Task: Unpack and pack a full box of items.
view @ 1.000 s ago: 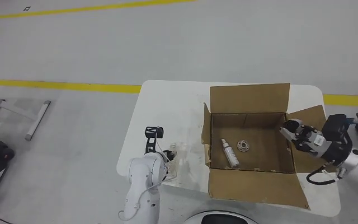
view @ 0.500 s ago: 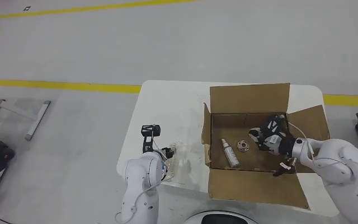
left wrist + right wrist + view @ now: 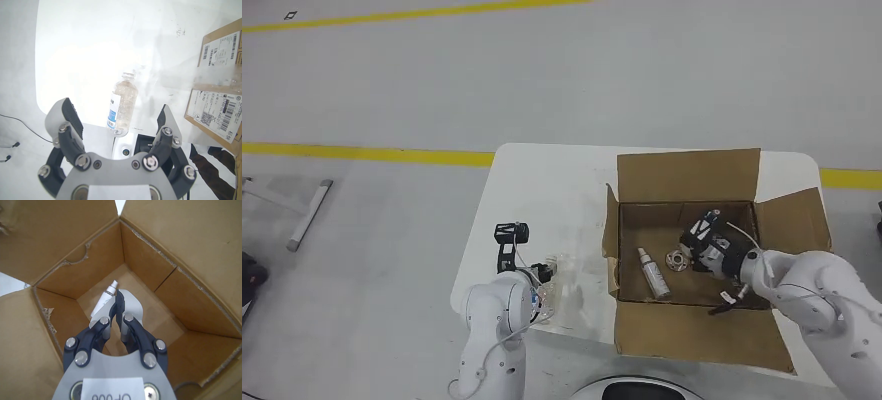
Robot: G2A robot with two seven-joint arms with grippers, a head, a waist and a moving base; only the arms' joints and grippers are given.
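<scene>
An open cardboard box [image 3: 692, 175] stands on the right half of the white table [image 3: 542, 180]. On its floor lie a white spray bottle [image 3: 652, 273] [image 3: 105, 296] and a small round metal part [image 3: 676, 260]. My right gripper [image 3: 692, 248] [image 3: 116, 295] is inside the box, shut with nothing visible between its fingers, its tips just beside the round part and over the spray bottle's end. A clear water bottle [image 3: 122, 109] [image 3: 551, 277] lies on the table left of the box. My left gripper [image 3: 115, 111] hangs open above it, one finger on each side.
The box's flaps [image 3: 697, 335] stand out on all sides, and labels cover its outer wall [image 3: 217, 106]. The table's rounded near-left edge [image 3: 464, 295] is close to the water bottle. Bare tabletop lies behind the bottle and left of the box.
My right arm has swung from the box's right flap into the box, ending beside the round part. The left arm shifted slightly and then stayed over the water bottle.
</scene>
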